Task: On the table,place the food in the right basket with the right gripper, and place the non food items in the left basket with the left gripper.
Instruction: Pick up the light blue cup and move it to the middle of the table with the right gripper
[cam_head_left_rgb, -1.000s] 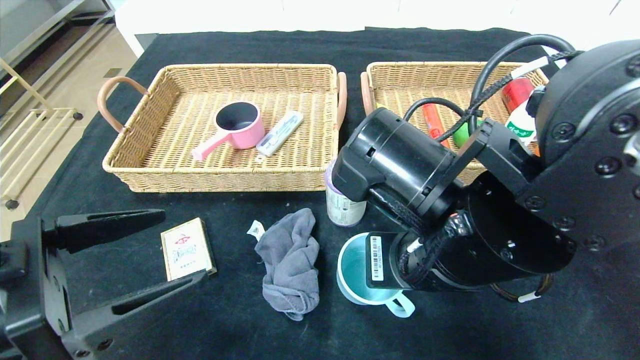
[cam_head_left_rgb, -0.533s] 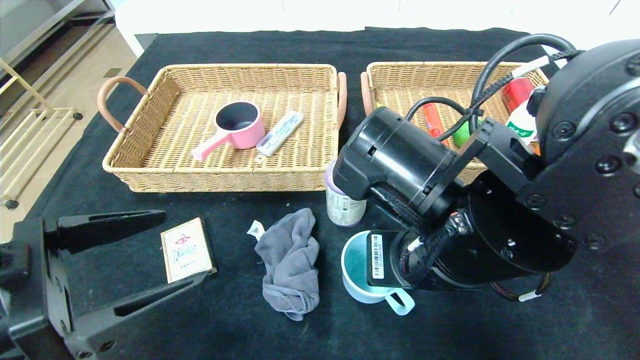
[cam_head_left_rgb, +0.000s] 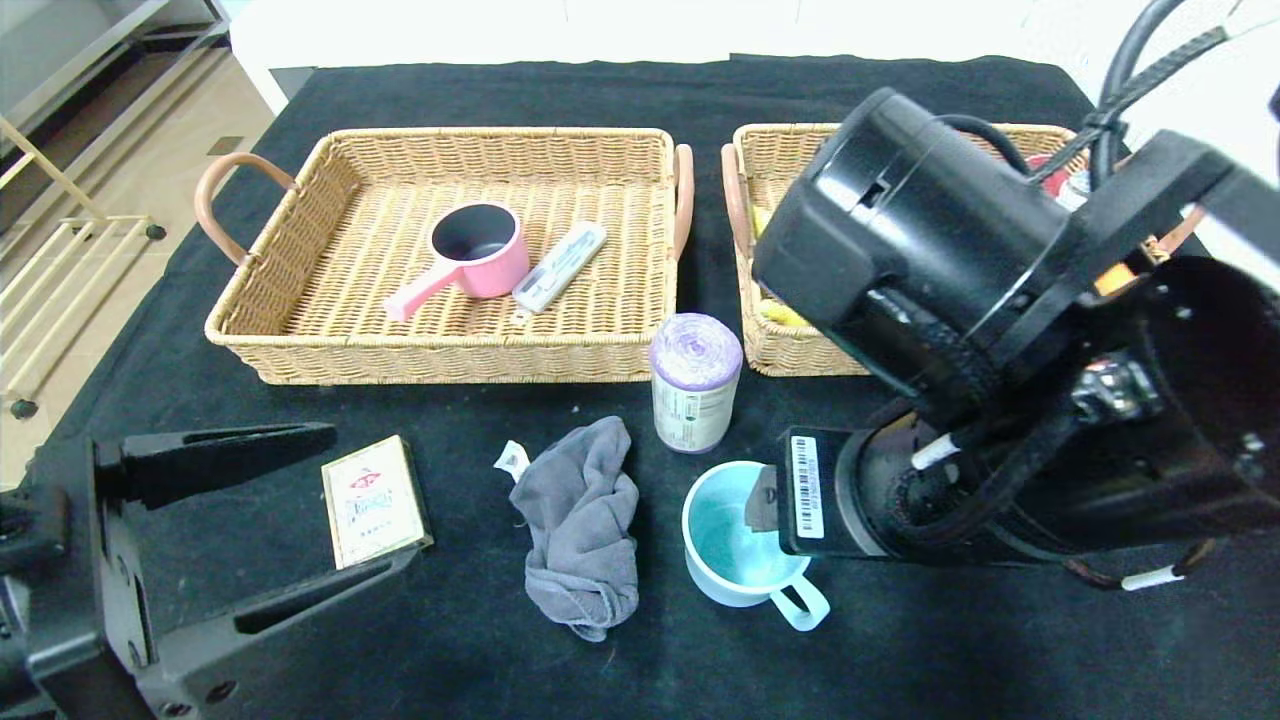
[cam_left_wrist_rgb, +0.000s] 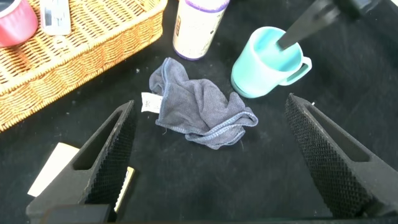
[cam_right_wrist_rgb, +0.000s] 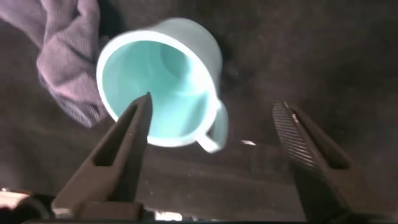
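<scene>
The right arm (cam_head_left_rgb: 1010, 330) hides most of the right basket (cam_head_left_rgb: 790, 345), perhaps holding food.

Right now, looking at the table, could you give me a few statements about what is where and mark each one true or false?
1. The pink pot lies in the left basket. True.
2. The grey cloth is inside a basket. False: it lies crumpled on the black table, between the card box and the teal mug.
3. The right gripper has its fingers spread, one over the mug's mouth. True.
4. The purple-lidded jar lies on its side. False: it stands upright in front of the baskets.
5. The left gripper holds the card box. False: it is open and holds nothing.
</scene>
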